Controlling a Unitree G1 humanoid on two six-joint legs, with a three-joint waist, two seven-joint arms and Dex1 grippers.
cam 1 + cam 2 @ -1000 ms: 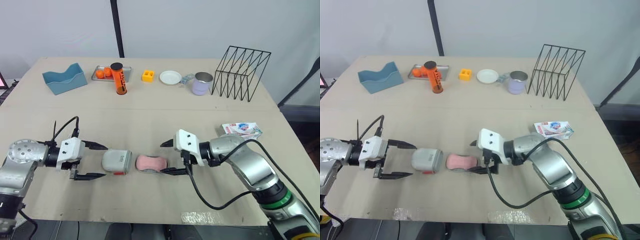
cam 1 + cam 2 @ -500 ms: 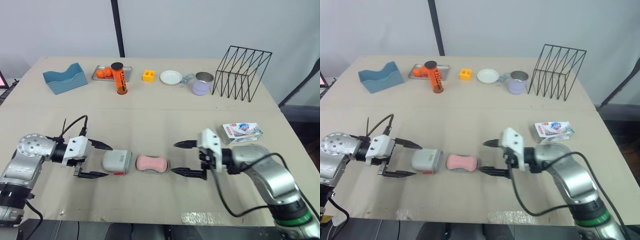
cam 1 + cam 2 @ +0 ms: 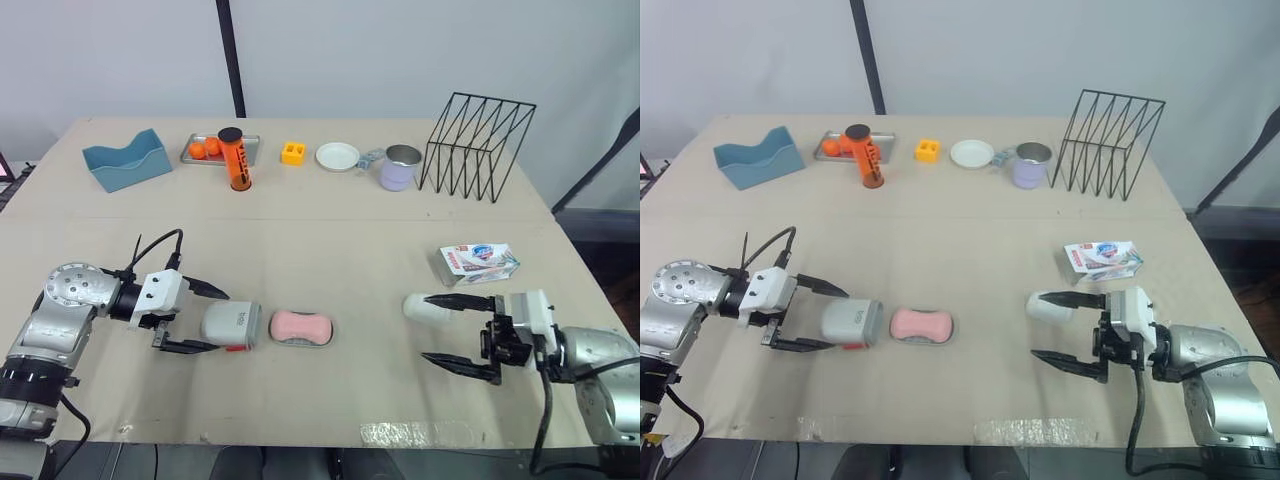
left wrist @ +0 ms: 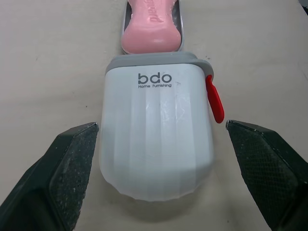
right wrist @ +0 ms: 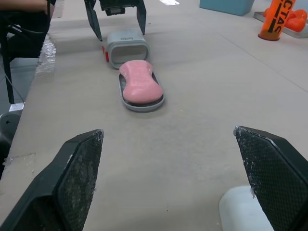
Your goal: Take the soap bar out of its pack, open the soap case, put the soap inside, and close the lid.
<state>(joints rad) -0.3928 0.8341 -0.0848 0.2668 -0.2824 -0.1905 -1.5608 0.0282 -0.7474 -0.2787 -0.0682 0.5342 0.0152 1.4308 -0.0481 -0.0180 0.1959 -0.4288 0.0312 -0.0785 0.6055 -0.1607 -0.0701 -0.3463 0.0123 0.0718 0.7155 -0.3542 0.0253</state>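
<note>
- Table [image 3: 330, 230]: tan top. Its near edge is in view, with clear tape [image 3: 415, 435] stuck there. A pale wall and a black pole [image 3: 232, 55] stand behind.
- Rack [image 3: 478, 145]: black wire, at the far right.
- Bin [image 3: 125, 160]: blue, at the far left.
- Left gripper [image 3: 218, 322]: fingers spread, one on each side of the lid, with a gap showing at both.
- Right gripper [image 3: 428, 327]: fingers spread over bare table, well apart from the soap. We cannot identify the white rounded item [image 3: 422, 308] just beside its farther finger.
- Pack [image 3: 480, 262]: lies near the right edge. The print is too small for us to read.
- Lid [image 4: 156, 139]: white and ribbed, with a red tab on one side, marked "bdo Home Furnishing". It lies end to end with the base, and we cannot tell whether they touch.
- Soap [image 3: 300, 325]: pink, out of the pack, lying on the grey base [image 5: 144, 106]. Its embossed word is cut off in the left wrist view.
- Bottle [image 3: 237, 160]: orange with a black cap. The lettering is partly cut off.
</note>
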